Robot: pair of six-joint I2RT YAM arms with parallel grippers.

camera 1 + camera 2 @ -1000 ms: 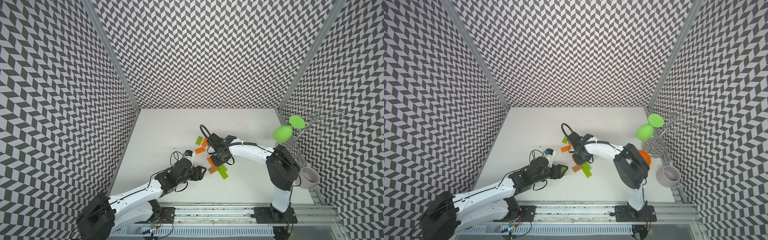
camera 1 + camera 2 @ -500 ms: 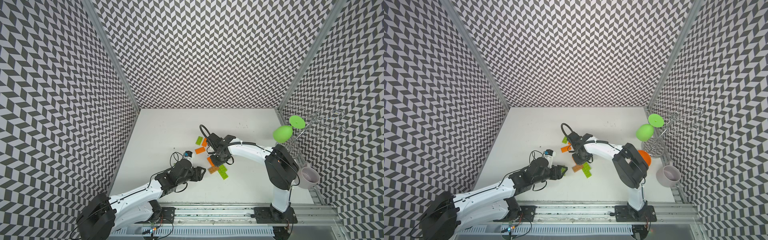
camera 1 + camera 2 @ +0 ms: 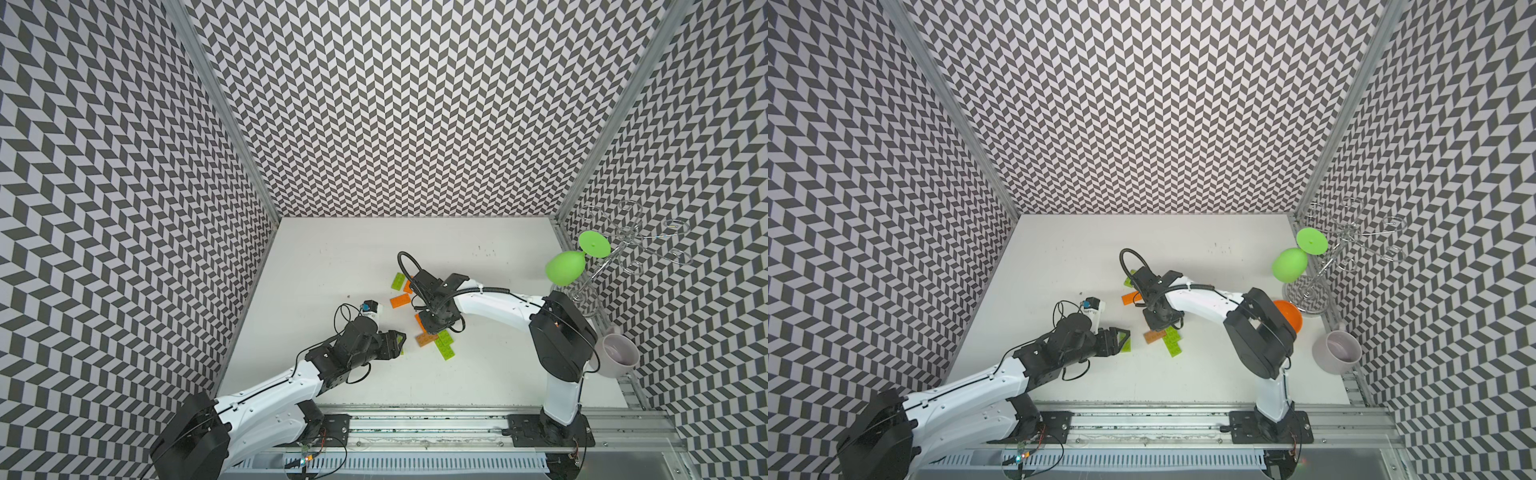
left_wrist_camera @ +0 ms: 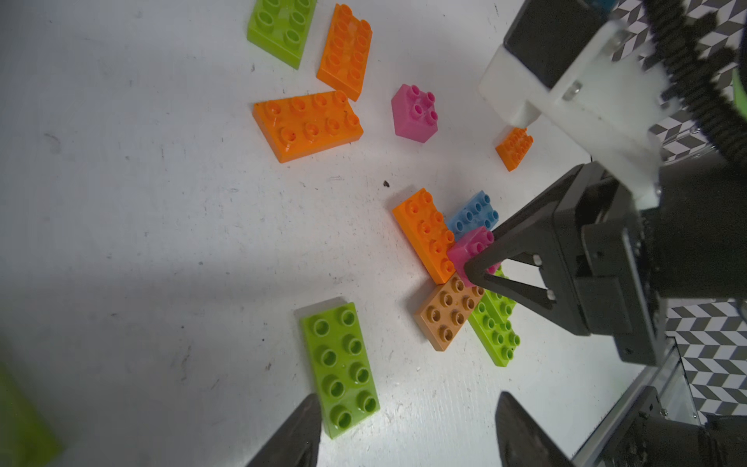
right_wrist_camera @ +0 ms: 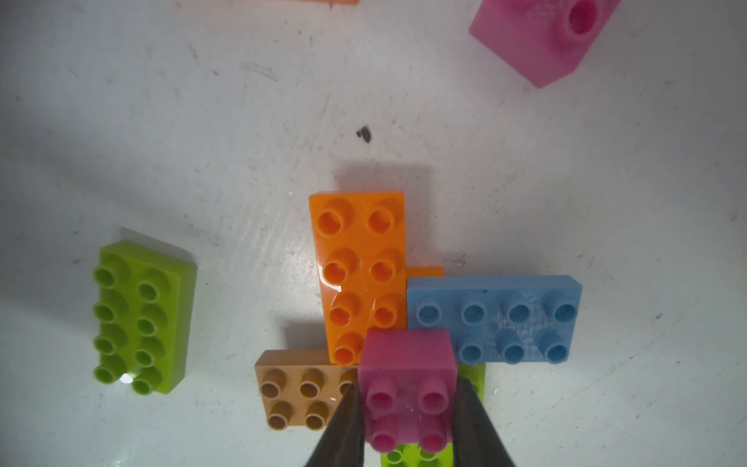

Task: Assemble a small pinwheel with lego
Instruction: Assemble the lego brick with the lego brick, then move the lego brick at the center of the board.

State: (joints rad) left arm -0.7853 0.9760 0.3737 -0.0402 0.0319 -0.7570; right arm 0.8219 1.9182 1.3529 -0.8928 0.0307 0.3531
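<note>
Four oblong lego bricks lie in a cross: orange [image 5: 357,271], blue [image 5: 495,319], brown [image 5: 299,388] and lime green [image 5: 408,457]. A pink square [image 5: 406,364] sits on their centre. My right gripper [image 5: 408,404] is shut on this pink square, one finger on each side; both top views show it pointing down over the cluster [image 3: 436,343]. My left gripper [image 4: 406,404] stands open low over the table, nothing between its fingers. One fingertip is beside the end of a loose lime brick [image 4: 341,368].
Further back lie a second pink square [image 4: 414,115], two orange bricks [image 4: 307,123] [image 4: 345,50] and a lime brick [image 4: 281,28]. At the right wall stand a wire rack [image 3: 623,245] with a green goblet [image 3: 565,268], a mug [image 3: 615,361] and an orange bowl [image 3: 1287,318].
</note>
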